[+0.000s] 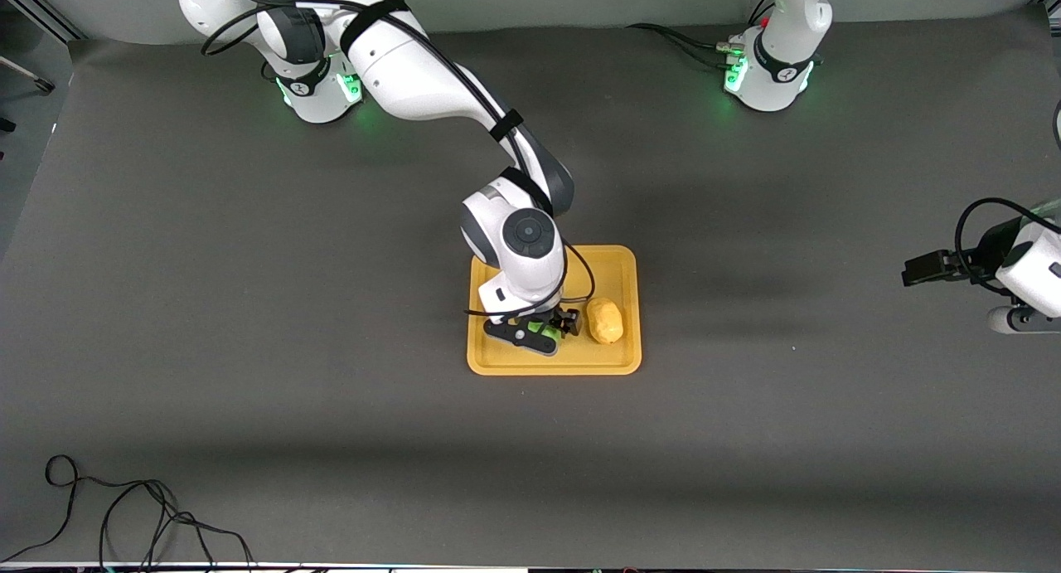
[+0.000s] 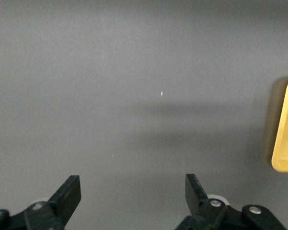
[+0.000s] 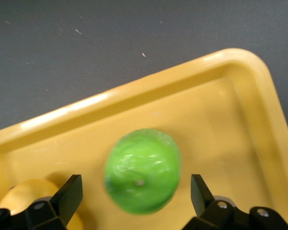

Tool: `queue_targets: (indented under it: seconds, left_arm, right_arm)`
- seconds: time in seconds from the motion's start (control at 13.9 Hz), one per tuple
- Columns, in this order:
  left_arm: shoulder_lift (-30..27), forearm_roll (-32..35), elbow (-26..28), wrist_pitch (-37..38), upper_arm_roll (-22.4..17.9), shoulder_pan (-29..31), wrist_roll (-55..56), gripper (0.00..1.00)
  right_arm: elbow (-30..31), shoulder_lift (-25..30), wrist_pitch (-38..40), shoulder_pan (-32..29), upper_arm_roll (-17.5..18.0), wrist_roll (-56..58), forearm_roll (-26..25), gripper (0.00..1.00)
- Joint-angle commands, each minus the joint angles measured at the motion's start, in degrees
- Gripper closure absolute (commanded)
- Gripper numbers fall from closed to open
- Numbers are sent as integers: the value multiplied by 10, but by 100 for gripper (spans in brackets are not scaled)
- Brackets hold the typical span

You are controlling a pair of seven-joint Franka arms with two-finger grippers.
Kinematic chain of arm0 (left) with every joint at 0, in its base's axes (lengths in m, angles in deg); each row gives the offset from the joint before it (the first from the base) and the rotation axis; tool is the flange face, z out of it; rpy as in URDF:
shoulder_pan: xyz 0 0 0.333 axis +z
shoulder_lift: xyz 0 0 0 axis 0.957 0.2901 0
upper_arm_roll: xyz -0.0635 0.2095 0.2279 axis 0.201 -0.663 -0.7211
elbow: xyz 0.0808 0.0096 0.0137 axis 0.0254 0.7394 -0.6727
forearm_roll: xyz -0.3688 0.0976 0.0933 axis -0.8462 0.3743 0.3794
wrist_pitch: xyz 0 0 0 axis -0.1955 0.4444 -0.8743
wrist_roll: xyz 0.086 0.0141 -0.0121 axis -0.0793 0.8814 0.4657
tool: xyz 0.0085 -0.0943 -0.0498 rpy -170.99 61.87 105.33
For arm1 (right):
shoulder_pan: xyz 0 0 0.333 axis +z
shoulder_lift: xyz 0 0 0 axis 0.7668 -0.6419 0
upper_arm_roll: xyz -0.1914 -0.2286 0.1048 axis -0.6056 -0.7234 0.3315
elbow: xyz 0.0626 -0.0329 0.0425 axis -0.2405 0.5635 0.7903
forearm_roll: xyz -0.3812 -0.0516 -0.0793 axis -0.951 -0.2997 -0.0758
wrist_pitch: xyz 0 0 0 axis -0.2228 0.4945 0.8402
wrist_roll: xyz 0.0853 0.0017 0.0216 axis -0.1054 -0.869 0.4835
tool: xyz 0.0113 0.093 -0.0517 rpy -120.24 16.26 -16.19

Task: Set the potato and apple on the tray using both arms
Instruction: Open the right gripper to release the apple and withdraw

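Observation:
The yellow-orange tray [image 1: 554,366] lies at the table's middle. The yellow-tan potato [image 1: 605,320] rests on it toward the left arm's end. The green apple [image 1: 539,329] lies on the tray beside the potato, mostly hidden under my right gripper [image 1: 543,331]. In the right wrist view the apple [image 3: 143,170] sits on the tray [image 3: 215,110] between the open fingers of the right gripper [image 3: 134,186], with gaps on both sides; the potato [image 3: 26,194] shows at the edge. My left gripper [image 1: 916,270] is open and empty, held over bare table at the left arm's end [image 2: 133,184].
The grey table mat surrounds the tray on all sides. A loose black cable [image 1: 124,515] lies at the table's edge nearest the front camera, toward the right arm's end. The tray's corner [image 2: 283,139] shows in the left wrist view.

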Motion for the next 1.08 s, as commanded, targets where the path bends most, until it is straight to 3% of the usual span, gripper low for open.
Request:
queue_targets:
  seconds: [0.0,0.29,0.57,0.72,0.79,1.01]
  left_arm:
    - [-13,13,-29,54,-1,-10,8,1]
    - [-4,15,-51,47,-2,-12,-5,0]
    - [28,22,-105,55,-1,-32,-2,1]
    - [25,22,-105,73,-4,-24,-7,1]
    - [25,23,-105,69,-5,-25,-4,0]
    - [30,26,-101,64,-5,-30,7,0]
  right_arm:
    - [-6,69,104,-1,-10,-5,13,0]
    - [-3,181,204,-32,-9,22,6,0]
    - [13,277,344,-76,-48,209,-8,0]
    - [53,328,375,-79,-94,298,-9,0]
    - [91,365,373,-92,-99,334,-16,0]
    - [167,454,370,-164,-80,416,-74,0]
